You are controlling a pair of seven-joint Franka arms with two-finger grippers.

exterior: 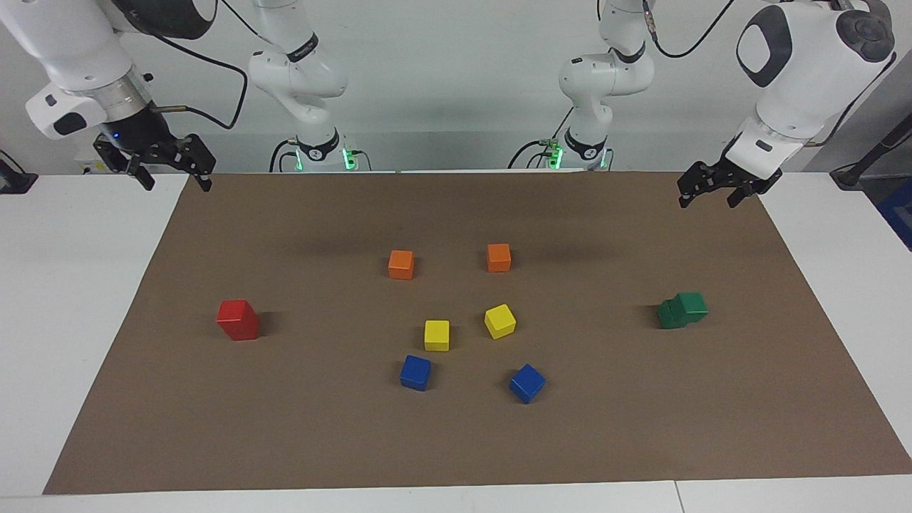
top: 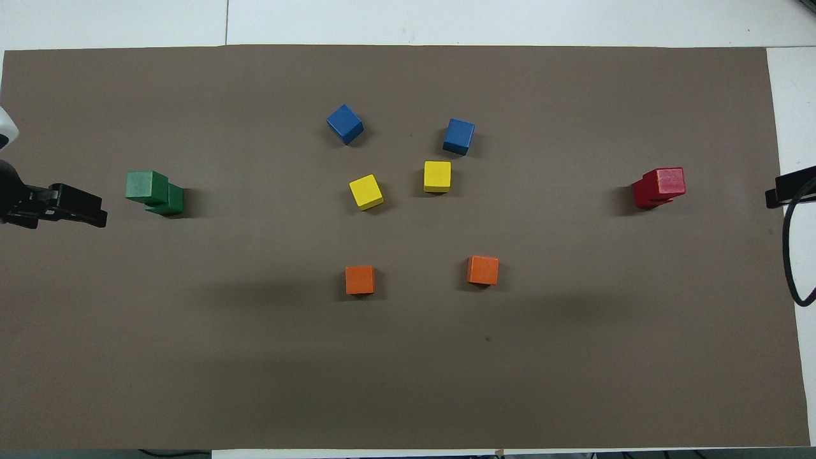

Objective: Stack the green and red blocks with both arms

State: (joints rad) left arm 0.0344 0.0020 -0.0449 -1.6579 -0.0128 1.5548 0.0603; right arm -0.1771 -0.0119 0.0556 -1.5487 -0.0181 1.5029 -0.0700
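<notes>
The left gripper (exterior: 704,192) and right gripper (exterior: 174,174) are hanging open and empty over the mat's (exterior: 456,442) left and right ends; green stack (exterior: 682,310) and red stack (exterior: 239,320) are standing near its ends.

- Bright, even light from above; both views are sharp throughout.
- Each cube casts only a short, soft shadow on the brown mat (exterior: 456,442).
- Broad, faint arm shadows lie across the mat nearer to the robots.
- The white counter (exterior: 71,285) shows no hard glare.
</notes>
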